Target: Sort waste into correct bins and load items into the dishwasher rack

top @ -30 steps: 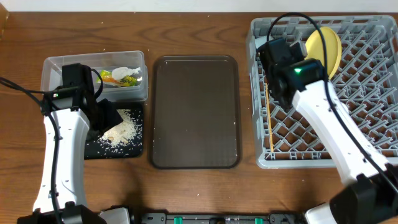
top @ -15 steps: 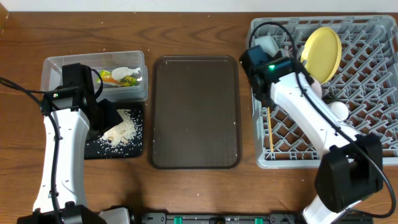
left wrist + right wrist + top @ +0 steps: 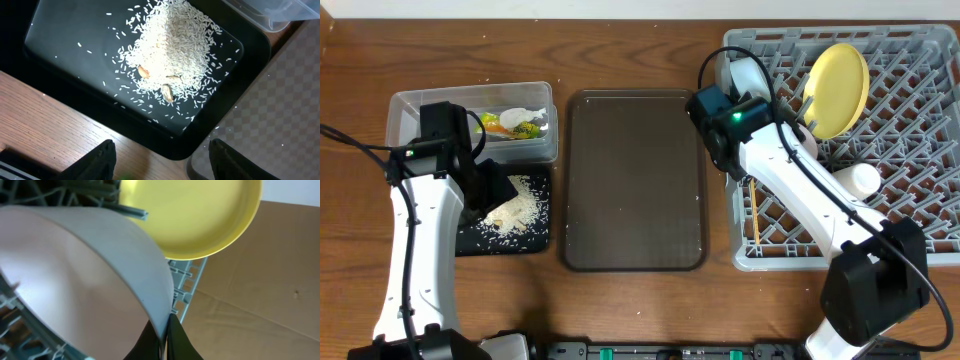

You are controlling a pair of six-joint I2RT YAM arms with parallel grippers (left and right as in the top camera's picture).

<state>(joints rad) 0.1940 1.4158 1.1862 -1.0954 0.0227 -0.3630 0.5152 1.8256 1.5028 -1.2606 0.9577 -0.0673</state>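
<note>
My right gripper (image 3: 165, 330) is shut on the rim of the light blue bowl (image 3: 85, 275), held on edge at the grey dishwasher rack's (image 3: 920, 200) far-left corner, where the bowl also shows from overhead (image 3: 748, 72). The yellow plate (image 3: 837, 88) stands upright between pegs just behind it. The chopsticks (image 3: 755, 212) lie along the rack's left side, with a white dish (image 3: 856, 178) further right. My left gripper (image 3: 162, 160) is open and empty over the black tray (image 3: 60, 45), which holds a rice pile (image 3: 172, 50). The snack wrapper (image 3: 520, 127) lies in the clear tub (image 3: 415, 110).
The brown serving tray (image 3: 635, 180) lies between the bins and the rack, with a few stray grains on it. The right arm's cable loops over the rack. The black tray's corner sits close to the brown tray's edge (image 3: 280, 125).
The right arm has swung left across the rack, bringing the bowl a little left. The left arm has not moved.
</note>
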